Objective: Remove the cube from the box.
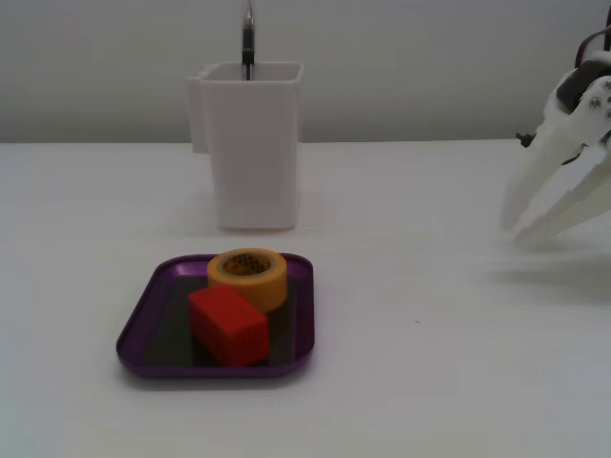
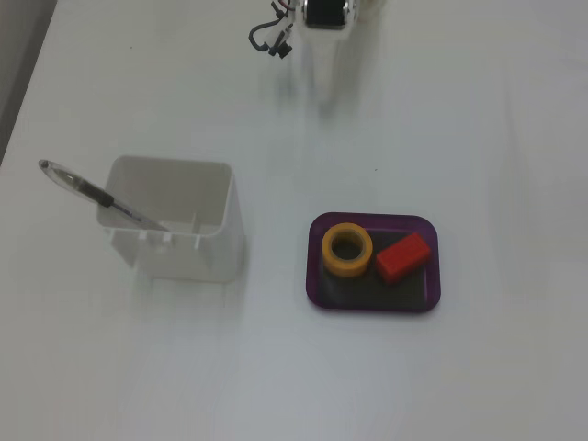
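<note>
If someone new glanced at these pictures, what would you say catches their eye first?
Probably the red cube and the yellow tape roll, side by side in the purple box on the white table. Next, the tall white container behind it in a fixed view, with a pen leaning in it. The gripper hangs far to the right, holding nothing.

The arm's gripper (image 1: 520, 227) had long, tapering white plastic fingers, a black section behind them, and thin cables (image 2: 269, 39) looping beside its base.
</note>
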You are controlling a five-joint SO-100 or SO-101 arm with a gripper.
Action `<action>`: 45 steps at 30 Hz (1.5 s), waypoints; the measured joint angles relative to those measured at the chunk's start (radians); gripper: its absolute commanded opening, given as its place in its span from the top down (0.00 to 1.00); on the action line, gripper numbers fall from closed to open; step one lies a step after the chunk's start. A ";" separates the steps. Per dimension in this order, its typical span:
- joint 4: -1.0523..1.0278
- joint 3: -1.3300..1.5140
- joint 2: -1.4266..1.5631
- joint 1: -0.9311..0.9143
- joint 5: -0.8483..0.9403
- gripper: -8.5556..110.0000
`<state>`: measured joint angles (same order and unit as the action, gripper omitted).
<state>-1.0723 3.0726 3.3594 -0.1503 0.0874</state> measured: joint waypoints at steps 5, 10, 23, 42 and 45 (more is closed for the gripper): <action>0.000 0.000 0.000 0.003 0.000 0.92; 0.000 0.000 0.000 0.003 0.000 0.92; 0.000 0.000 0.000 0.003 0.000 0.92; 0.003 -0.316 -0.021 0.000 0.015 0.92; 0.003 -0.333 -0.086 0.002 0.101 0.92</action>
<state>-1.0692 2.7397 3.2735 -0.1488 0.1887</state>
